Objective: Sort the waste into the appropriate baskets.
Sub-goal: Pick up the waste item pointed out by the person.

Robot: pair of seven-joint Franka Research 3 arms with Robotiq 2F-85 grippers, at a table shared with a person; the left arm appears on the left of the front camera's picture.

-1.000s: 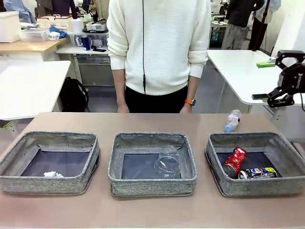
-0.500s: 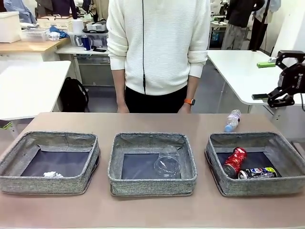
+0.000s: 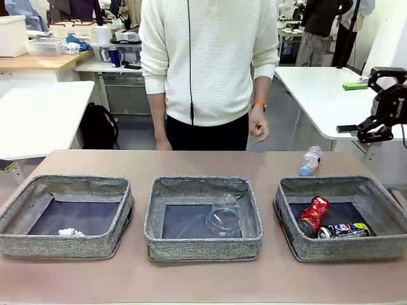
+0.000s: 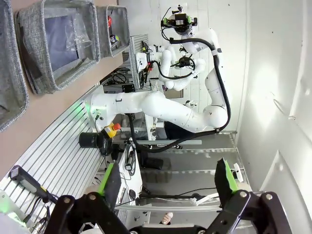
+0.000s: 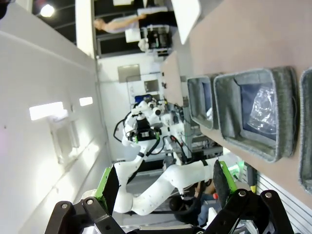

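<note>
Three grey woven baskets stand in a row on the brown table. The left basket [image 3: 63, 244] holds a crumpled white paper wad [image 3: 71, 232]. A clear plastic cup [image 3: 222, 219] lies on its side in the middle basket [image 3: 203, 248]. The right basket [image 3: 343, 249] holds a crushed red can [image 3: 313, 215] and a dark printed can [image 3: 343, 230]. A small clear bottle [image 3: 310, 161] lies on the table behind that basket. My right gripper [image 3: 372, 105] [image 5: 165, 178] hangs open and empty, high at the right edge. My left gripper [image 4: 166, 175] is open and empty, away from the table.
A person in a white sweater stands at the far side, one hand [image 3: 259, 130] raised above the table edge. White side tables [image 3: 38, 114] flank the scene. The tabletop strip [image 3: 203, 162] behind the baskets is bare apart from the bottle.
The person's hand with the orange watch has lifted from the table's far edge, and the person has shifted slightly left. Both grippers and all the waste stay still.
</note>
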